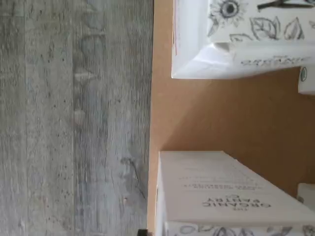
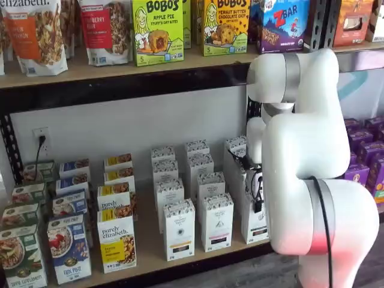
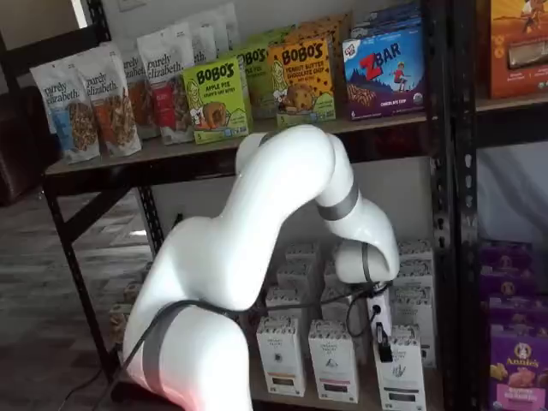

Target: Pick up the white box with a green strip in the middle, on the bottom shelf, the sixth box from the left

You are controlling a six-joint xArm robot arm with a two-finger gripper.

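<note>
**Nearly on the carton: arm hangs over the right-hand row**

The white-bodied two-finger gripper [image 2: 258, 193] with black fingers hangs at the right end of the long tan wooden bottom shelf [image 2: 147, 233], just above the tall narrow white carton with a speckled patterned top and a dark greenish band low on its front [image 2: 253, 225]. In a shelf view a black finger [image 3: 383, 344] reaches down to the carton's top left edge [image 3: 400, 372]. Whether it touches cannot be made out. The fingers show side-on only, so it is impossible to tell if the jaws stand apart or have closed on anything.

The carton stands upright, long axis vertical, at the front of its row, with more white cartons behind it and a similar one just beside it on the left. Judged from this, the fingers are already down at the carton. The box looks light and stiff, with a small logo at mid-front.
</note>
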